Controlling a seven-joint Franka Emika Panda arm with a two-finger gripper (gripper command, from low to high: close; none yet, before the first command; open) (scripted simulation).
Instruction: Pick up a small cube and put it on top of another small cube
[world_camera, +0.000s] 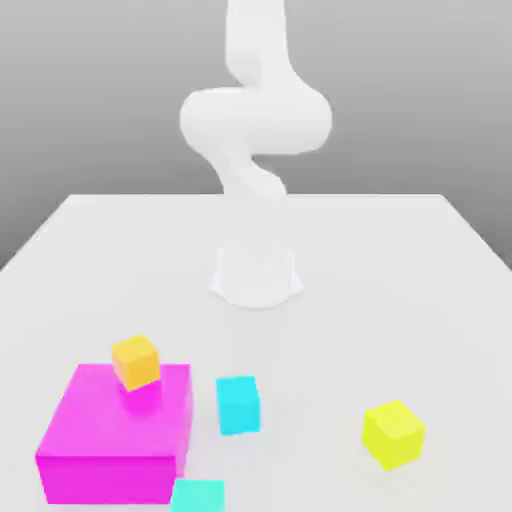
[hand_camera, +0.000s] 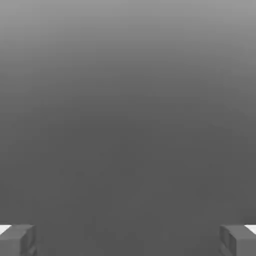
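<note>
The small bright-yellow cube (world_camera: 393, 434) rests on the white table (world_camera: 400, 300), near the front on the exterior view's right, tilted a little toward a corner. Nothing touches it. In the hand view my gripper (hand_camera: 128, 240) is open: its two grey fingertips (hand_camera: 17, 240) stand far apart at the picture's edges, with nothing between them and only a plain grey backdrop beyond. The white arm (world_camera: 255, 120) rises from its base (world_camera: 256, 275) at the table's middle and bends upward past the top of the exterior view.
A big magenta block (world_camera: 115, 435) sits at the front on the exterior view's left, with an orange cube (world_camera: 136, 361) on its top. A cyan cube (world_camera: 238, 404) stands just beside the block. A teal cube (world_camera: 197, 495) lies at the front edge.
</note>
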